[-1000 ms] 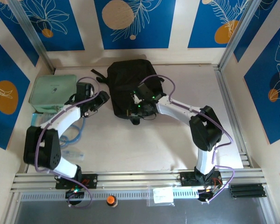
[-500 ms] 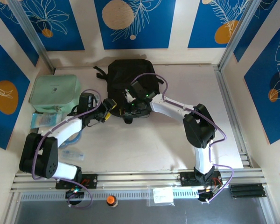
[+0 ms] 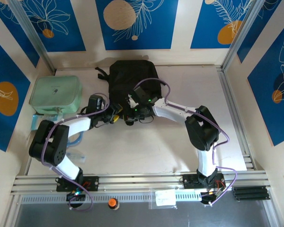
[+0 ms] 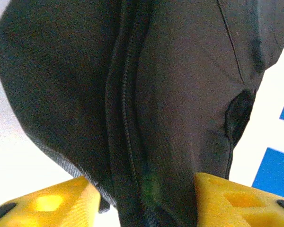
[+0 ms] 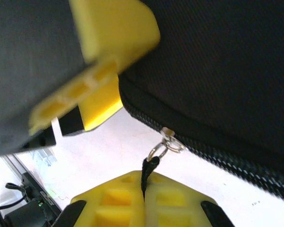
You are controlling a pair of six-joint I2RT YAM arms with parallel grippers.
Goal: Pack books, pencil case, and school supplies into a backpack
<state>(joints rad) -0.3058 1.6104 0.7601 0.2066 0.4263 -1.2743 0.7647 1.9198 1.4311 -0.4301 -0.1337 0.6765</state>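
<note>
Backpack (image 3: 132,75) right of case (image 3: 56,92): soft, floppy, probably light. Right gripper (image 5: 143,194) pinched on zipper pull (image 5: 150,166). Left gripper (image 4: 146,189) straddling fabric fold, clamp unclear. Best held by pull and fabric beside it.

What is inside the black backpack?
Only the backpack's black fabric outside and a closed stretch of zipper show. Whatever is inside is covered.

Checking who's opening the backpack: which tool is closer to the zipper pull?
Right. The right tool is shut on the cord of the zipper pull; the left tool sits just beside it, backpack fabric between its fingers.
</note>
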